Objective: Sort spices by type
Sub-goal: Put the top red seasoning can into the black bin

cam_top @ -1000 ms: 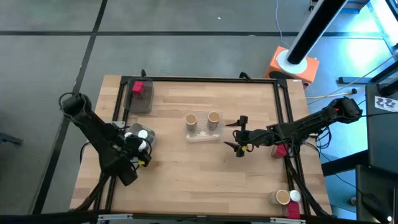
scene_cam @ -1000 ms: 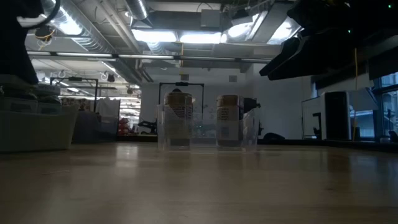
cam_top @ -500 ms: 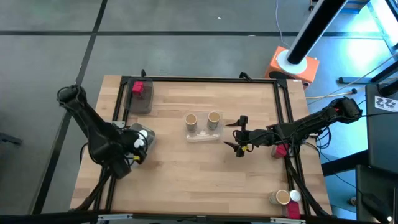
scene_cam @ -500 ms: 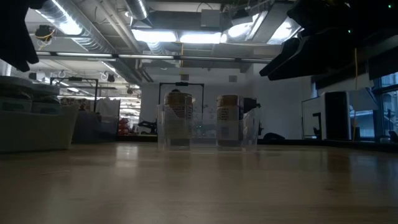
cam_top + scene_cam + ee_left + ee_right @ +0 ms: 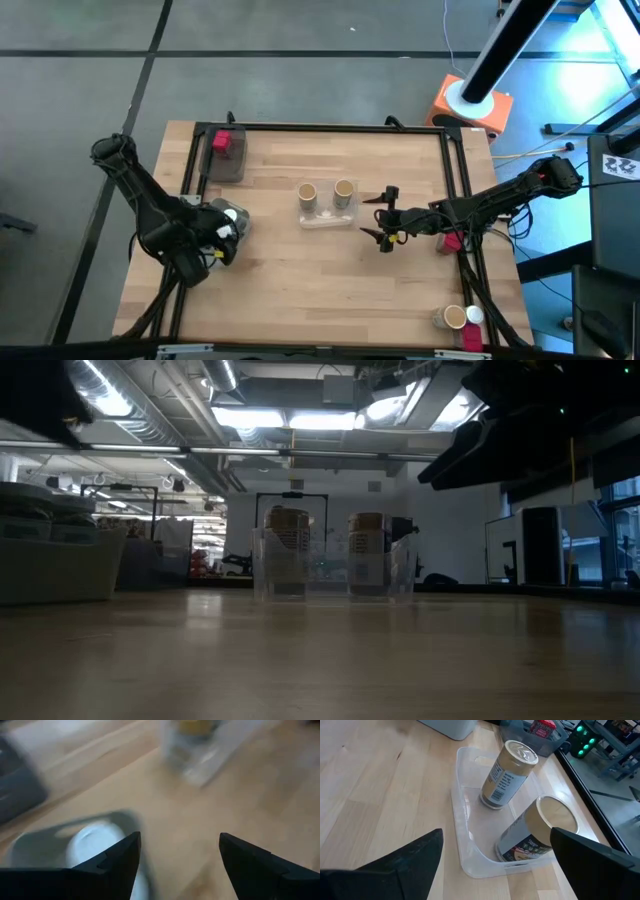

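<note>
Two tan spice jars (image 5: pixel 325 192) stand in a clear tray (image 5: pixel 470 865) at the table's middle; both stand upright (image 5: pixel 507 775). White-capped jars (image 5: pixel 229 215) sit in a grey tray at the left, and one cap (image 5: pixel 92 842) shows in the left wrist view. A red jar (image 5: pixel 222 140) sits in a tray at the far left corner. My left gripper (image 5: pixel 177 837) hangs open just above the white jars' tray (image 5: pixel 226 240), holding nothing. My right gripper (image 5: pixel 385 230) hovers open to the right of the tan jars (image 5: pixel 496 834), also with nothing between its fingers.
More jars, one tan (image 5: pixel 453 317), one white (image 5: pixel 473 316) and one red (image 5: pixel 470 338), sit at the table's near right corner. A red thing (image 5: pixel 450 243) lies under the right arm at the table's right rail. Bare wood lies along the near side (image 5: pixel 320 300).
My left gripper has risen from the white jars' tray and tipped up toward level. Its fingers stay open. My right arm has kept still.
</note>
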Robot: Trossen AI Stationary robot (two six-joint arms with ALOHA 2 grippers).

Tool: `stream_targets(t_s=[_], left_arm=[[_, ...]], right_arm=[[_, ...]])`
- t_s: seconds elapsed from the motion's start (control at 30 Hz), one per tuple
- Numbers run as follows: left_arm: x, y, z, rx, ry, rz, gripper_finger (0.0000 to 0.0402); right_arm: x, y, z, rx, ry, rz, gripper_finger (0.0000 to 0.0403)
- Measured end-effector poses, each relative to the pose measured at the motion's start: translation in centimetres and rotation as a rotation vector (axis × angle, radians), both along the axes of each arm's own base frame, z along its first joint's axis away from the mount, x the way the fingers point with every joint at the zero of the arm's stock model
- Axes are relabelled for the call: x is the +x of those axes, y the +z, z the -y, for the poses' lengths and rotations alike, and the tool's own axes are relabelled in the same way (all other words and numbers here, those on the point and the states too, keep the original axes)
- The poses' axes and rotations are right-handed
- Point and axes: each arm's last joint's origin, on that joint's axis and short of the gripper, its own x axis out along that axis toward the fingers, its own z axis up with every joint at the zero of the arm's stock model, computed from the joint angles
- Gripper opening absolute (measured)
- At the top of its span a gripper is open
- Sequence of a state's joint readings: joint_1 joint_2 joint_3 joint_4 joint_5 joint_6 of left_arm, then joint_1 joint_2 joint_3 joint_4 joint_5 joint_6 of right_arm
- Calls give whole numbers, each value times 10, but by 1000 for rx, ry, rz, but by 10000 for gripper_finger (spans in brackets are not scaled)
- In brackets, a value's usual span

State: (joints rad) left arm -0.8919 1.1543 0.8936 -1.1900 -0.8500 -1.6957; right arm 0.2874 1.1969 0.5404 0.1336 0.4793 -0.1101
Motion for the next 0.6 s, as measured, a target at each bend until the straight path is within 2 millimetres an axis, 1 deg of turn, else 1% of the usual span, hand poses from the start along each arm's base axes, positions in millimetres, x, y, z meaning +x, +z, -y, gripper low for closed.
stream_targets(t_s=[0.07,0.17,0.27,0.47,0.53,0.6], left_arm=[[8,3,4,28,-44,59,253],[24,8,6,83,-119,102,253],[41,14,4,144,-170,132,253],[68,20,-15,288,-186,115,253],[76,20,-21,321,-187,91,253],[85,17,-26,343,-197,65,253]], right_arm=[[0,0,0,-1,0,-3,365],[0,0,0,3,-1,0,365],[0,0,-1,48,15,8,365],[0,-2,-3,100,68,-21,365],[-3,-2,-2,95,69,-60,365],[-5,3,-2,105,51,-110,365]])
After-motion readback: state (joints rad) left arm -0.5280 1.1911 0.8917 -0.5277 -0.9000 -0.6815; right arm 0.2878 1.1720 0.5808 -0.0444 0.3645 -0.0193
